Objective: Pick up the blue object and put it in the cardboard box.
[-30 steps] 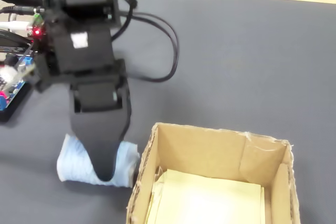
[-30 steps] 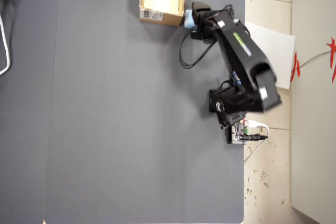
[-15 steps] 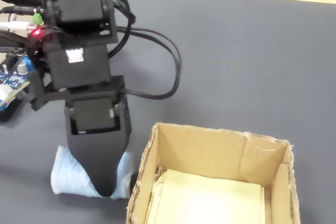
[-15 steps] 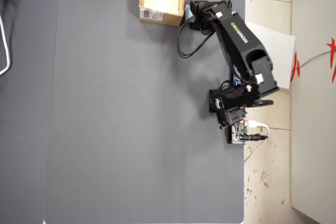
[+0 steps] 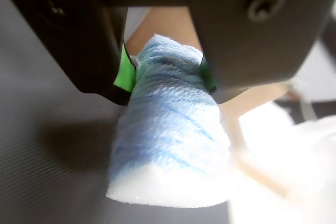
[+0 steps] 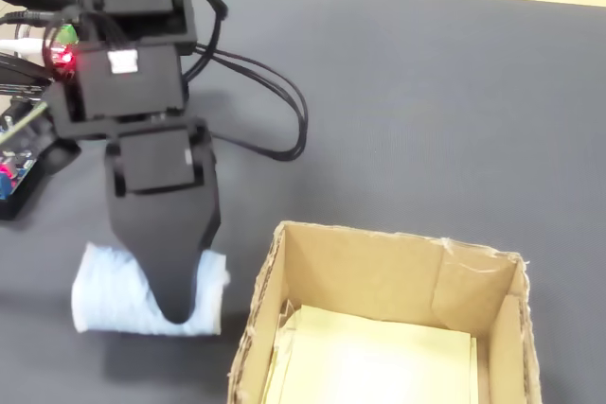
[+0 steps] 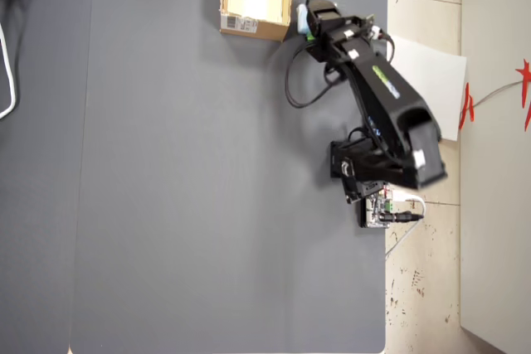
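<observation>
The blue object is a pale blue ribbed roll. It is clamped between the green pads of my gripper, which is shut on its upper part. In the fixed view the black jaw crosses the middle of the roll, and my gripper is low over the dark mat. The cardboard box stands open-topped just right of the roll, with a pale cream floor. From overhead, the box sits at the mat's top edge, and the roll and my gripper are just to its right.
Black cables loop over the mat behind the arm. A circuit board lies at the left edge of the fixed view. In the overhead view the arm base stands near the mat's right edge.
</observation>
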`<state>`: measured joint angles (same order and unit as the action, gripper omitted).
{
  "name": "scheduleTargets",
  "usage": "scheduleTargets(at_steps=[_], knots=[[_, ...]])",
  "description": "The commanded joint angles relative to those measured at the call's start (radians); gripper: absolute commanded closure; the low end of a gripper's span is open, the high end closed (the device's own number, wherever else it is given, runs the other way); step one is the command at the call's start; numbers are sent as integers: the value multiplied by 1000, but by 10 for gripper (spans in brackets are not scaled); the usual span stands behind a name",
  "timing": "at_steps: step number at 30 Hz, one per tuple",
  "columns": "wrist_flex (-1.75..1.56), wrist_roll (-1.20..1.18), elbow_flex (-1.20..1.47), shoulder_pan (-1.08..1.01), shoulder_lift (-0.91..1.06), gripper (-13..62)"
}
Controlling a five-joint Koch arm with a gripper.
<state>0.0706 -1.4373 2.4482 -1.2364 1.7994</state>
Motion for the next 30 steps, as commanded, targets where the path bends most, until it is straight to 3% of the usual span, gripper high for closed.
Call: scheduleTargets(at_steps=[1, 9, 22, 25, 30], knots=[[-175, -57, -8, 14, 58, 387], [-434, -118, 43, 44, 103, 387], [-672, -196, -60, 304, 63, 382], [-577, -198, -117, 348, 32, 278], [-416, -199, -183, 350, 9, 214]])
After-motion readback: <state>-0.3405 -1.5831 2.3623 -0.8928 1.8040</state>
